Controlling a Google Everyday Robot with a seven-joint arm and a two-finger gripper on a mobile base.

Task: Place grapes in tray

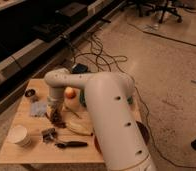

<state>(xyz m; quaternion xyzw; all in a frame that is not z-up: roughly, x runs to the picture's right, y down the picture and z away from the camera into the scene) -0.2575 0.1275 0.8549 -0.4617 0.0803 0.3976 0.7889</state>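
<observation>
The grapes (59,120), a dark reddish-brown lumpy cluster, lie on the wooden table (21,155) left of centre. My gripper (54,112) hangs at the end of the white arm (111,115), pointing down right over the grapes and at or just above them. The green tray (82,98) shows only as a small green strip to the right of the gripper. The arm hides the rest of it.
A round orange-red fruit (69,92) sits just right of the gripper. A banana (80,128), a black-handled tool (71,145), a white cup (19,135), a grey-blue packet (39,108) and a small dark object (31,93) lie around. An orange-red bowl (142,133) peeks out at the table's right edge. Cables (98,57) run over the floor behind.
</observation>
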